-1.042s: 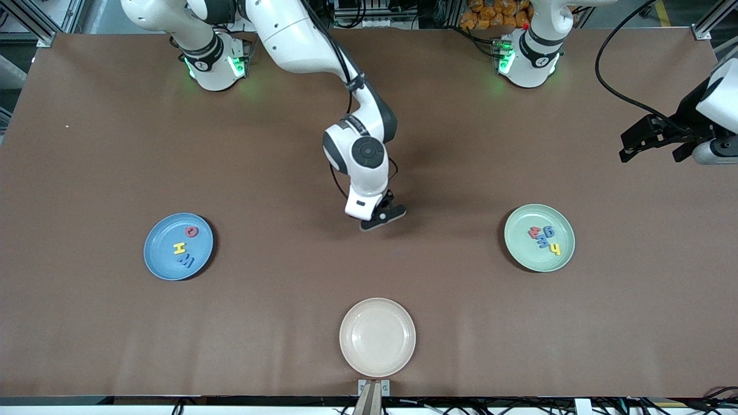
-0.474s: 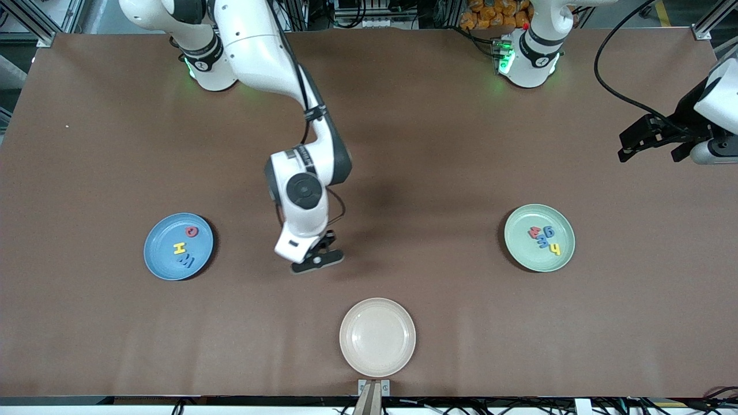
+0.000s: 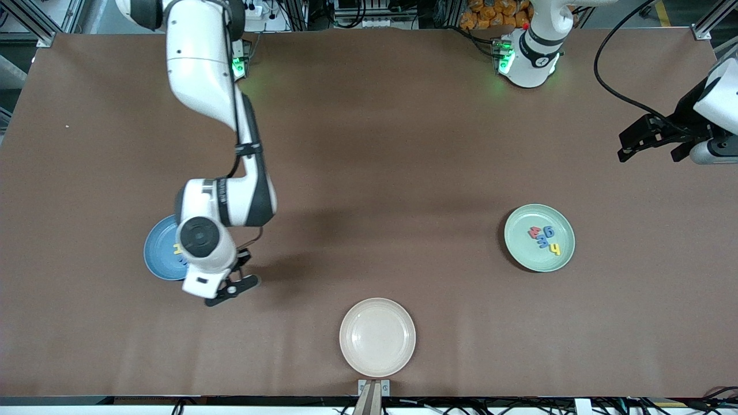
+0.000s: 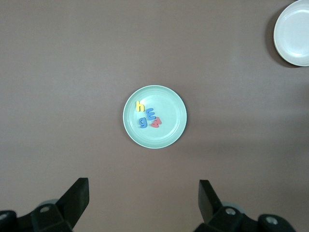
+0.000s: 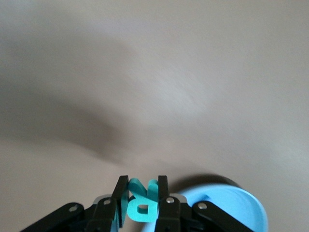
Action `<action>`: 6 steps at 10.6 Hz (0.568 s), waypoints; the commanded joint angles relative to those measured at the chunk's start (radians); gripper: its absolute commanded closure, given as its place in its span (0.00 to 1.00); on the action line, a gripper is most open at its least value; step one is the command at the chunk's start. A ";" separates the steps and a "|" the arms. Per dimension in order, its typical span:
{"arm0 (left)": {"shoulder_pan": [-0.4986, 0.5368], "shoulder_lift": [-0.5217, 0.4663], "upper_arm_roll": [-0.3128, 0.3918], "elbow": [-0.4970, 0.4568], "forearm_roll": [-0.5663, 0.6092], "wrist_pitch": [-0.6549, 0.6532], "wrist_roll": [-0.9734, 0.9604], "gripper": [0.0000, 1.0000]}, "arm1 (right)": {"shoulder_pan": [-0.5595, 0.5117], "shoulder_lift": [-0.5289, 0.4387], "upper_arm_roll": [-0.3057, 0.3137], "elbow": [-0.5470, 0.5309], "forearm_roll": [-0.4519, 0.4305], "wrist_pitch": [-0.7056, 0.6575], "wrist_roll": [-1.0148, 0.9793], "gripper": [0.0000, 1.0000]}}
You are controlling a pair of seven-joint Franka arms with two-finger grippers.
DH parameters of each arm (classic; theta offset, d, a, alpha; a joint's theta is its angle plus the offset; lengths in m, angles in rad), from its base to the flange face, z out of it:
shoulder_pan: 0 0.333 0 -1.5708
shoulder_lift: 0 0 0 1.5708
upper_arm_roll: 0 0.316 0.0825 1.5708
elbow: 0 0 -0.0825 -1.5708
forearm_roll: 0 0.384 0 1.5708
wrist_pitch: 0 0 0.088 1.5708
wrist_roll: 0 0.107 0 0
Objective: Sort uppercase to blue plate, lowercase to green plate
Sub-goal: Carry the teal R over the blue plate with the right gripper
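My right gripper (image 3: 233, 286) hangs by the edge of the blue plate (image 3: 158, 253), shut on an uppercase teal R (image 5: 143, 203). In the right wrist view the blue plate (image 5: 236, 212) lies just beside the closed right gripper (image 5: 143, 186). The right arm's wrist hides most of that plate; only a bit of the yellow H (image 3: 177, 249) shows. The green plate (image 3: 526, 257) holds the lowercase letters: red w (image 3: 533, 232), blue g (image 3: 549, 231), blue m (image 3: 542, 242), yellow h (image 3: 554, 249). My left gripper (image 3: 639, 144) waits open, high over the left arm's end of the table. The left wrist view looks down on the green plate (image 4: 170, 136).
A cream-beige plate (image 3: 377, 337) with nothing on it sits near the table's front edge, midway along; it also shows in the left wrist view as a cream-beige plate (image 4: 294, 31). Bare brown table lies between the plates.
The right arm has swung from over the middle of the table to the edge of the blue plate, carrying the teal R. The left arm has not moved.
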 commanded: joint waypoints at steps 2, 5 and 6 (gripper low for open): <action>-0.012 -0.009 0.009 0.004 0.028 -0.024 -0.015 0.00 | -0.139 -0.026 0.015 -0.017 0.051 -0.154 -0.275 1.00; -0.012 -0.010 0.003 0.005 0.072 -0.033 -0.010 0.00 | -0.176 -0.021 0.021 -0.041 0.109 -0.164 -0.302 0.56; -0.012 -0.010 0.005 0.005 0.071 -0.033 -0.007 0.00 | -0.179 -0.019 0.021 -0.054 0.146 -0.167 -0.304 0.01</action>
